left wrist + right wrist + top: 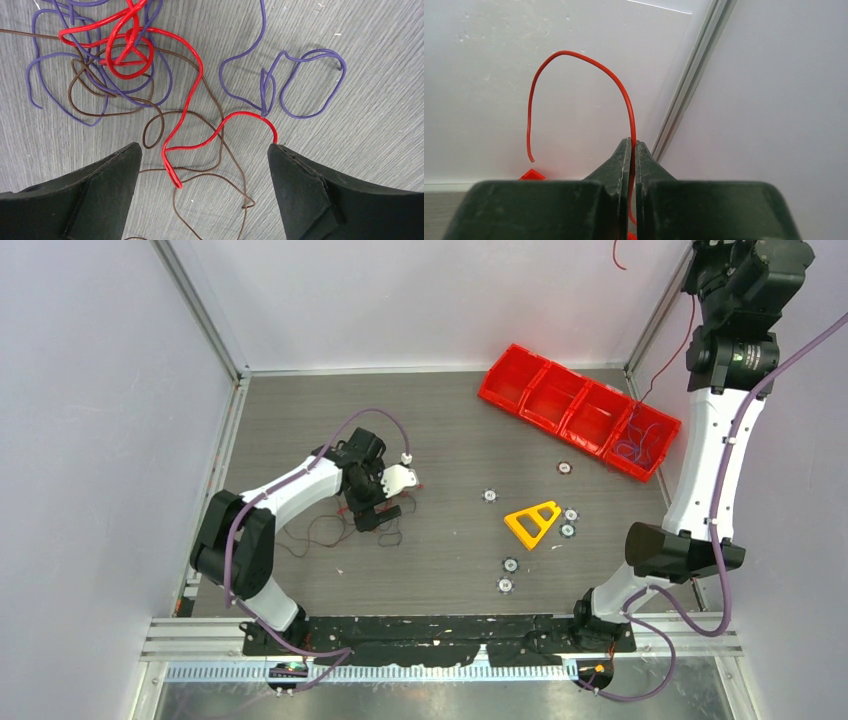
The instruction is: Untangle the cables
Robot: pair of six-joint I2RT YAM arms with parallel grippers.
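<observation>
A lab enclosure: white panels (90, 440), aluminium frame (203, 315), red bins (520, 378).

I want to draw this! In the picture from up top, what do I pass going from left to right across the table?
left gripper → small round disc nearest it → yellow triangle → right arm. The red bins overlap the triangle and the arm, so they are left out.
</observation>
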